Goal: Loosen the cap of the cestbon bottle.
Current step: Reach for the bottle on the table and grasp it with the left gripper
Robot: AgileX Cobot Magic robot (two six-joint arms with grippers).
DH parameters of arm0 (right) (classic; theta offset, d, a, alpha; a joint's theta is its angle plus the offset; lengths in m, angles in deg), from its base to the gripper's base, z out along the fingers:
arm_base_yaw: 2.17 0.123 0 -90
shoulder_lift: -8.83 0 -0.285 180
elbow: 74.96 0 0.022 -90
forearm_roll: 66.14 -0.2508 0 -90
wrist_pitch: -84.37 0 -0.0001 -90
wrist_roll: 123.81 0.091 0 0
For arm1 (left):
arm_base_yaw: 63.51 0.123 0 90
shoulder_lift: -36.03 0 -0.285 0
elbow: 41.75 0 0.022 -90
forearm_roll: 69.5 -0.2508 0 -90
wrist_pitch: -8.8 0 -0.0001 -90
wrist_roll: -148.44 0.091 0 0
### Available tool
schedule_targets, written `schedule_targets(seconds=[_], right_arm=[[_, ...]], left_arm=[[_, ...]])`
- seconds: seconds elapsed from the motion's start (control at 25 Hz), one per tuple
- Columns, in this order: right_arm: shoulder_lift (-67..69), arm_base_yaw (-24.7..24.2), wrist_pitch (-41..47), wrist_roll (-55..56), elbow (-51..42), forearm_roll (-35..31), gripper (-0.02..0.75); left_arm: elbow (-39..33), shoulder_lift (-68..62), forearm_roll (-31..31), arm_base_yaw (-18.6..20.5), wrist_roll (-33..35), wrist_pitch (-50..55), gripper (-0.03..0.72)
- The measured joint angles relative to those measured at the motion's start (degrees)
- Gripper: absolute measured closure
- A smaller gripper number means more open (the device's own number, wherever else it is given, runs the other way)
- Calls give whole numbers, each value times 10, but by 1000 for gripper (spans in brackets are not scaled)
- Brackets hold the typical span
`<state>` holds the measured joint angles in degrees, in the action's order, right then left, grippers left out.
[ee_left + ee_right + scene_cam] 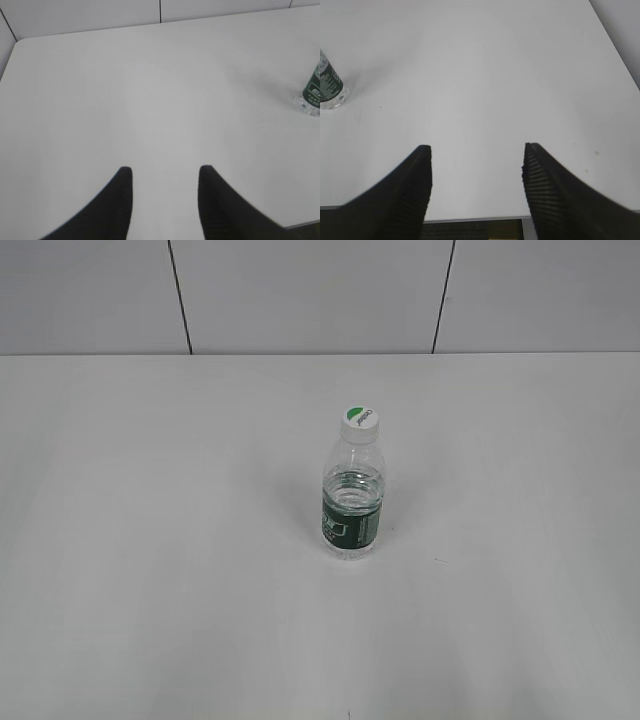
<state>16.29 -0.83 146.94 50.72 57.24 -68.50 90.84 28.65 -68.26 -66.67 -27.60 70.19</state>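
A small clear cestbon bottle [352, 502] stands upright near the middle of a plain white table [150, 570], alone. Its white cap [359, 419], green on half its top, is still screwed on. A dark green label band wraps the lower body, and water fills it to about the shoulder. Neither arm shows in the exterior view. The left gripper [164, 177] and right gripper [476, 155] hover over bare table, jaws spread and empty, each well apart from the bottle. The thin plastic will likely dent and slip if squeezed hard, and it looks light enough to tip; one gripper should hold the labelled body while the other pinches the cap's side
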Motion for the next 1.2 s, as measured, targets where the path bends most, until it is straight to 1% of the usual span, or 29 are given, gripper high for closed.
schedule_targets(seconds=[1.08, 1.12, 1.2], right_arm=[[0, 0, 0, 0, 0, 2, 295], [0, 0, 0, 0, 0, 3, 295], [0, 0, 0, 0, 0, 4, 295]], left_arm=[[0, 0, -3, 0, 0, 0, 412], [0, 0, -3, 0, 0, 0, 405], [0, -8, -3, 0, 0, 0, 360]])
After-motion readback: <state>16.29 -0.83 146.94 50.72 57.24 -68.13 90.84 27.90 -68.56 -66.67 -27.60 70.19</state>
